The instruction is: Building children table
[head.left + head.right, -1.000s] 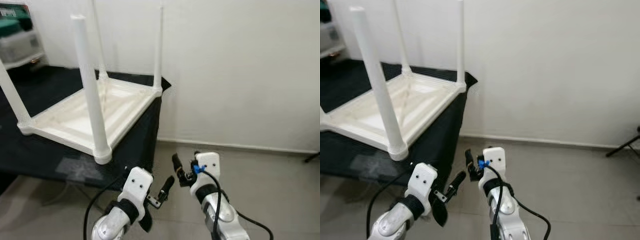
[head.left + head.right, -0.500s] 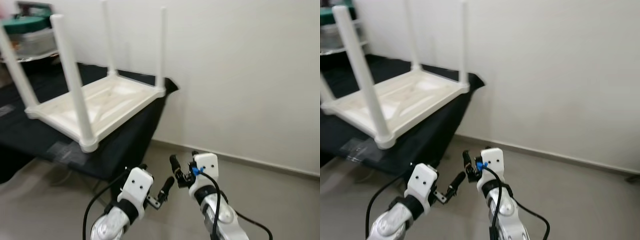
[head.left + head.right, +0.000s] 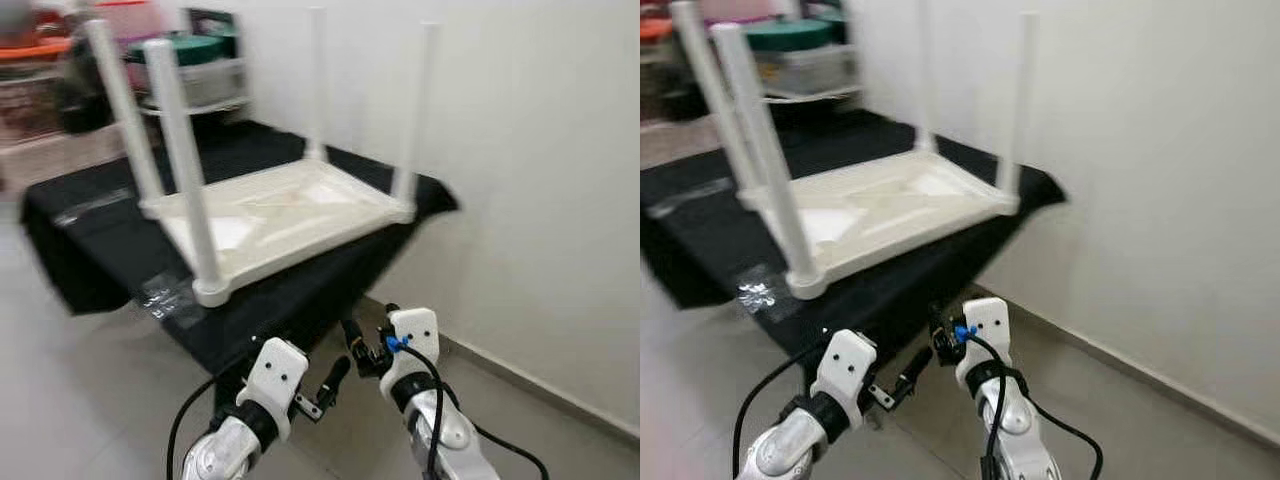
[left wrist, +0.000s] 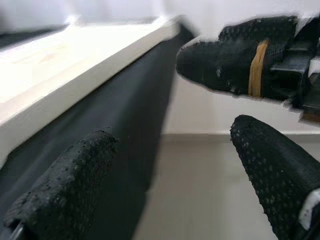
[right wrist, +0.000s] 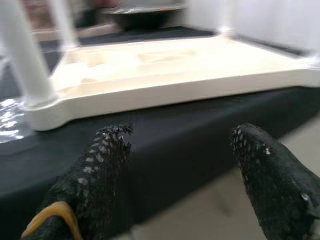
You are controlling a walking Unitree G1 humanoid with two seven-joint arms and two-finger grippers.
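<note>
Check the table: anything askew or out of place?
The white table lies upside down on the black-draped bench, four legs up. Its near corner sits right at the bench's front edge, so it looks prone to slipping. No damage visible. Left gripper and right gripper hang open below, touching nothing.

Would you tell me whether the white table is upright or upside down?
Upside down: the white table rests top-down on the black cloth, legs pointing up.

Upturned table (image 3: pixel 290 210) before grippers; floor (image 3: pixel 90 400) open.
</note>
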